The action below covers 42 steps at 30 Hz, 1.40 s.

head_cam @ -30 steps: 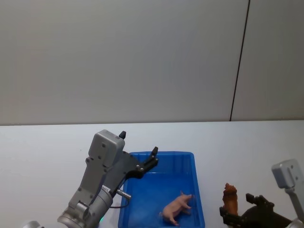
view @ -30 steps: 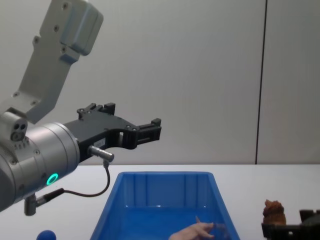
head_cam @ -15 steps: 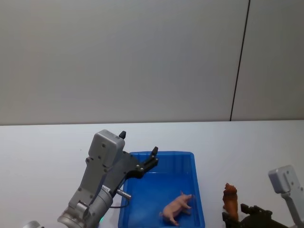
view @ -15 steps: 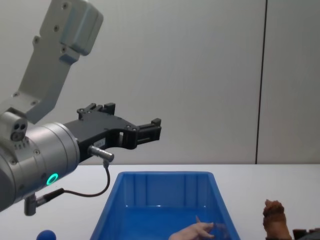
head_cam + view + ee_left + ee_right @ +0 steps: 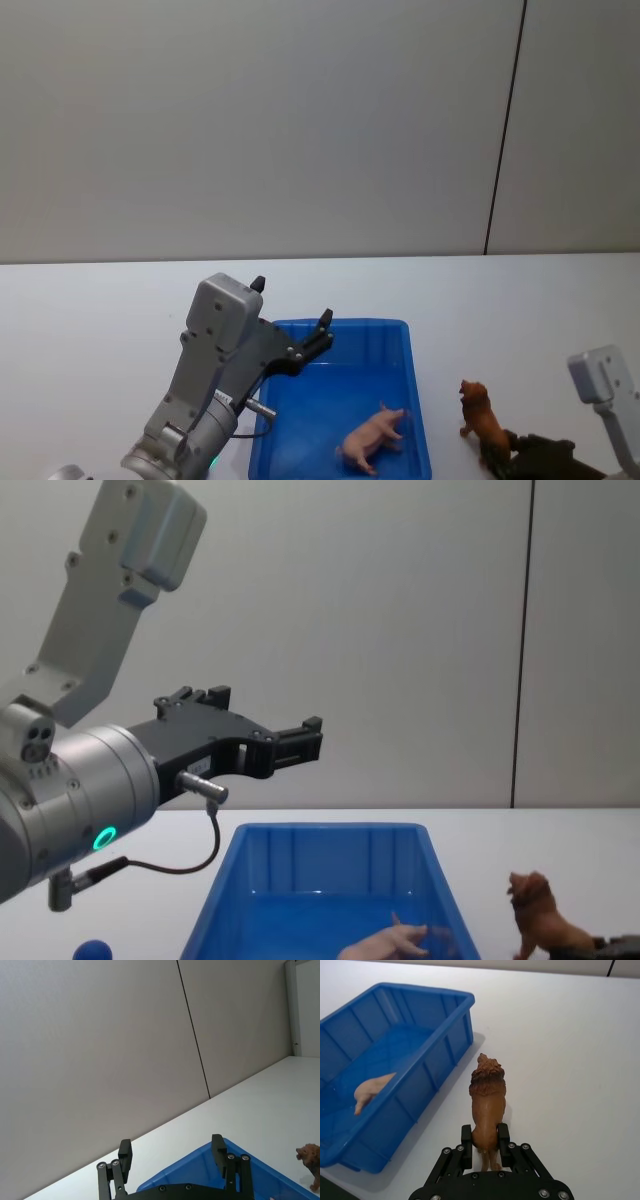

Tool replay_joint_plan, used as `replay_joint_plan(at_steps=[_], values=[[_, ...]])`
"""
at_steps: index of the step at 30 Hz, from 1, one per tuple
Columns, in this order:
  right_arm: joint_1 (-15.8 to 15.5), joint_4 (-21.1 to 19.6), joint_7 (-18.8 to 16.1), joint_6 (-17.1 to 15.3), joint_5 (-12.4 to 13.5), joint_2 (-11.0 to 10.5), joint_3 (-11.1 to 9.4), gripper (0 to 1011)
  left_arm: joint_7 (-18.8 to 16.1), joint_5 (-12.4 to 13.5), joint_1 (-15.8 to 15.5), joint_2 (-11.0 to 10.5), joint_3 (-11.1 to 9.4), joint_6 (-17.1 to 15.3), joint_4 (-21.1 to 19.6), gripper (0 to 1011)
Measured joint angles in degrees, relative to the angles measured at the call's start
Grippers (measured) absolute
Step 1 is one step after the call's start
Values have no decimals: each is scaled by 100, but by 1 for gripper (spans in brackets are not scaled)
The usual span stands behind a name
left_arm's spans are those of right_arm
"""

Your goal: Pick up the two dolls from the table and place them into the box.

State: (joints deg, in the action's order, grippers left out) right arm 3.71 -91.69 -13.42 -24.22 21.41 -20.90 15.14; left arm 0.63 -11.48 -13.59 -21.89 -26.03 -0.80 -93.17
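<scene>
Left claw (image 5: pixel 291 300) overhangs the box (image 5: pixel 368 344), right side open.

Lion doll (image 5: pixel 487 1095) turned, shifted toward box (image 5: pixel 427 989); right gripper (image 5: pixel 485 1140) now clamping it.

pig doll (image 5: pixel 373 437): pale pink, lying on box floor, near end, close to the right wall.
lion doll (image 5: pixel 488 1095): brown, maned, hind end clamped between fingers of right gripper (image 5: pixel 484 1138); head pitched up, pointing away from the gripper; outside box, just right of its right wall.
box (image 5: pixel 345 324): bright blue, ribbed sloping walls, rimmed, open top, upright on table; holds pig doll.
table (image 5: pixel 90 320): plain white, flat, much wider than box.
</scene>
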Motion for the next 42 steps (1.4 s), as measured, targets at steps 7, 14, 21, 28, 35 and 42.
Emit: replay_joint_plan(at_steps=[7,14,21,28,35,42], values=[[-1,-153,111,159,-35,-14,-32,287,0,0,0,0,0,0,0,1002],[81,-354,165,341,-105,-12,-68,287,0,0,0,0,0,0,0,1001],[330,-497,-15,407,-158,67,-83,287,0,0,0,0,0,0,0,1002],[732,-379,-404,324,-223,272,-17,287,0,0,0,0,0,0,0,1002],[1199,49,-774,125,-304,578,125,287,0,0,0,0,0,0,0,1002],[1622,707,-1077,6,-396,908,313,461,0,0,0,0,0,0,0,1002]])
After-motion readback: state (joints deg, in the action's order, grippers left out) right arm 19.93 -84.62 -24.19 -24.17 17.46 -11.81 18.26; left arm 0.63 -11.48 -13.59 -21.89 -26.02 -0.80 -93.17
